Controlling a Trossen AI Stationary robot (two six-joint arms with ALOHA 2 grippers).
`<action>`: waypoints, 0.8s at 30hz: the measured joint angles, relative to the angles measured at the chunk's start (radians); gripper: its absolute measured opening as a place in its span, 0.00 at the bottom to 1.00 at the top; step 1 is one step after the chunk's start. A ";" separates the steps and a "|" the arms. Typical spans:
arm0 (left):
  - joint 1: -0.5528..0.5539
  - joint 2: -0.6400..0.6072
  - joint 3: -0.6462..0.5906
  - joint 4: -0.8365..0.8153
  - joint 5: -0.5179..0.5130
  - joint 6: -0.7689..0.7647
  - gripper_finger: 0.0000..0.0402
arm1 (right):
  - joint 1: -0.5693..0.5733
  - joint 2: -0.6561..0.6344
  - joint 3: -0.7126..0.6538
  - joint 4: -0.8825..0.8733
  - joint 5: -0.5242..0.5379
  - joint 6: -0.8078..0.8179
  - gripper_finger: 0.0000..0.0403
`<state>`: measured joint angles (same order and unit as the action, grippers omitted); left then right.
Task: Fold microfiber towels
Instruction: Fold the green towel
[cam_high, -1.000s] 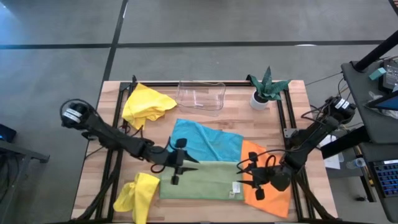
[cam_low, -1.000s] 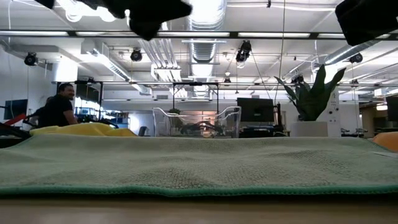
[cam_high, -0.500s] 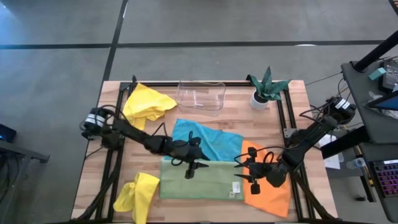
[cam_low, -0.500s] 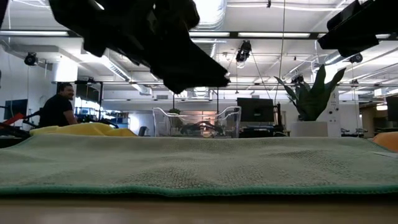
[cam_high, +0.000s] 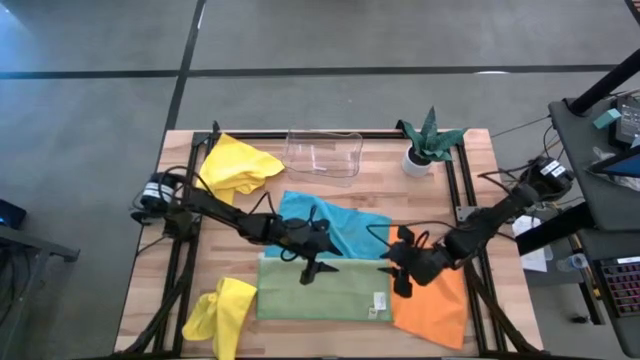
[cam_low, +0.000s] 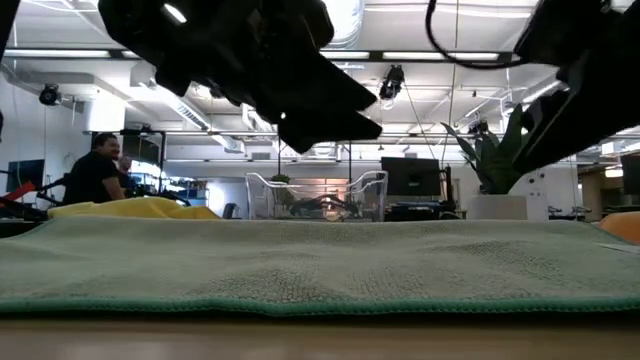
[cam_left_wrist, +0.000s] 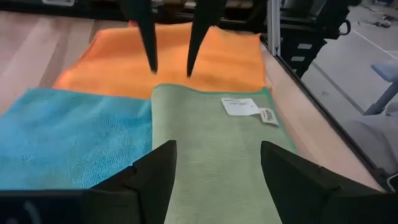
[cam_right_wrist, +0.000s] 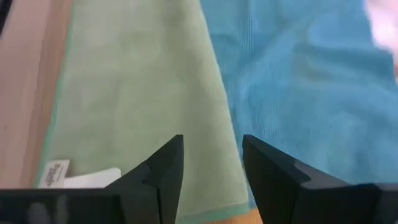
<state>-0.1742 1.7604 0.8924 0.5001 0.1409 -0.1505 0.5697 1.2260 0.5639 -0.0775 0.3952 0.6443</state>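
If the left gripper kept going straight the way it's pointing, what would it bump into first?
Probably the sage green towel: the open left gripper points down at it, with the right gripper farther ahead.

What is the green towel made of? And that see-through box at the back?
The green towel looks like soft, fuzzy cloth, probably microfiber: its surface shows a fine nap and a stitched edge. The see-through box looks like clear, shiny plastic, since the wood shows through it.
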 joint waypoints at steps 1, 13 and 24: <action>-0.001 -0.013 -0.003 -0.001 0.000 0.000 0.54 | -0.018 0.000 -0.003 0.001 -0.042 0.000 0.39; -0.035 -0.083 -0.040 -0.001 -0.023 -0.001 0.54 | -0.145 0.007 -0.066 0.008 -0.325 -0.004 0.42; -0.037 -0.083 -0.040 0.000 -0.026 -0.001 0.54 | -0.178 0.008 -0.083 0.009 -0.347 -0.007 0.42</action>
<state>-0.2115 1.6775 0.8528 0.4999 0.1154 -0.1516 0.3919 1.2335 0.4809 -0.0689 0.0479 0.6375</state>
